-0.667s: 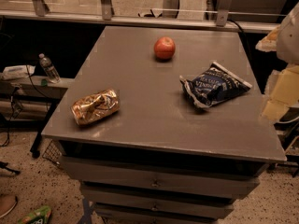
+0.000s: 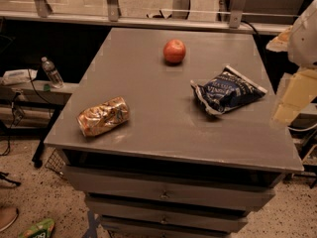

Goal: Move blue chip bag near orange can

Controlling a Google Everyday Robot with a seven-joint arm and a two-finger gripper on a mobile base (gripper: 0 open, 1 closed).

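Camera view: gripper (image 2: 291, 100) stays at far right, state unclear; blue chip bag (image 2: 228, 90) unmoved, orange can (image 2: 103, 116) shifted slightly

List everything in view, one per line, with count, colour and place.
dark navy foil chip bag: one, navy and white, tabletop right
dented orange-gold metallic can: one, shiny orange-gold, tabletop front left, on its side
round red apple: one, red, tabletop far middle
grey drawer cabinet: one, grey, centre
clear plastic water bottle: one, clear, low shelf at left
pale yellow claw: one, cream-yellow, off the cabinet's right edge, apart from the bag
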